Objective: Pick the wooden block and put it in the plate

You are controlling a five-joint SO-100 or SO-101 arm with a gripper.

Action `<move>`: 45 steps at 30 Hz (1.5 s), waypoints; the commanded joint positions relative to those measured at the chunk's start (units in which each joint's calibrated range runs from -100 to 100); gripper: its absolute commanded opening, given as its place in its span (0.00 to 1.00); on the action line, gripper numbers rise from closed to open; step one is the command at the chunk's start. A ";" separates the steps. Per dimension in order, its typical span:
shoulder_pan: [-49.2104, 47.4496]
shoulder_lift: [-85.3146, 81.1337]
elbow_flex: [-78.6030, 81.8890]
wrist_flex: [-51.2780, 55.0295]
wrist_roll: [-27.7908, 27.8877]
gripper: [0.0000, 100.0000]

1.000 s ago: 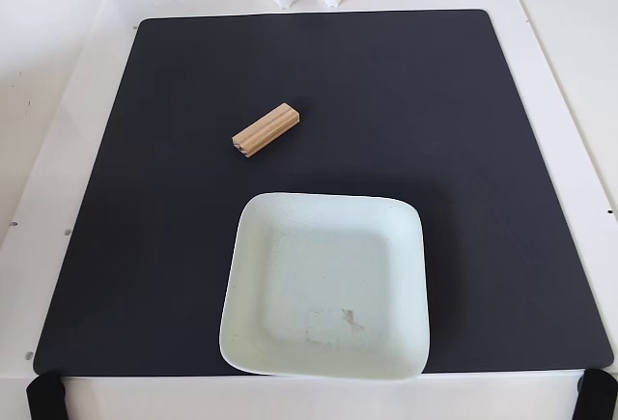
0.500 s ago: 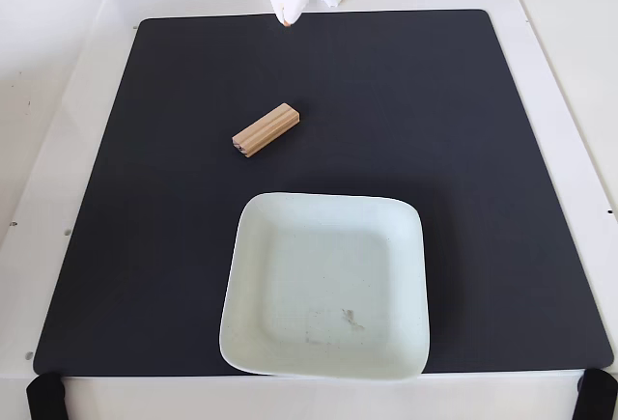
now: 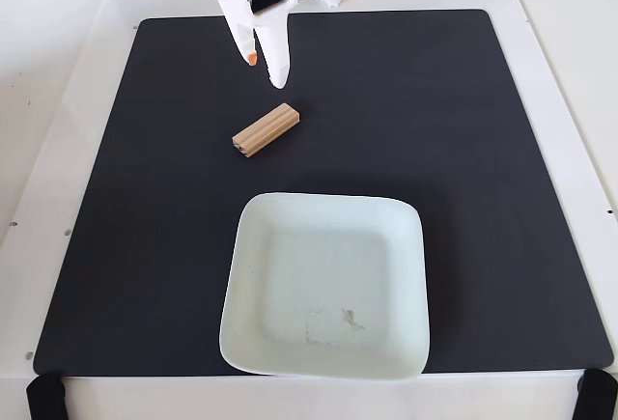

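**Fixed view: claw above the block, nothing gripped yet**

Fixed view shows the wooden block [image 3: 266, 129] lying flat and slanted on the black mat [image 3: 463, 150] that covers the white table [image 3: 58, 72], well clear of the plate [image 3: 290, 237], which sits empty nearer the camera.

Risks from here, as a judgement: the block lies at an angle, so if the claw comes down without turning to match, one finger could land on top of the block or push it sideways across the mat rather than straddle it. A grip near one end might let the block swing or slip out on the way to the plate. A low carry could also clip the plate's raised rim.

The arm reaches in from the far edge of the table, its white claw [image 3: 266, 66] pointing down toward the mat, just beyond the block's far end and not touching it. Its two fingers stand slightly apart, one orange-tipped [image 3: 251, 56], with nothing between them.
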 commanded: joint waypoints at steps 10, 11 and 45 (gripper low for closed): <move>-1.08 0.20 14.58 -21.41 4.71 0.25; -1.20 0.20 15.30 -22.74 4.71 0.25; 2.50 7.23 15.66 -24.77 4.28 0.11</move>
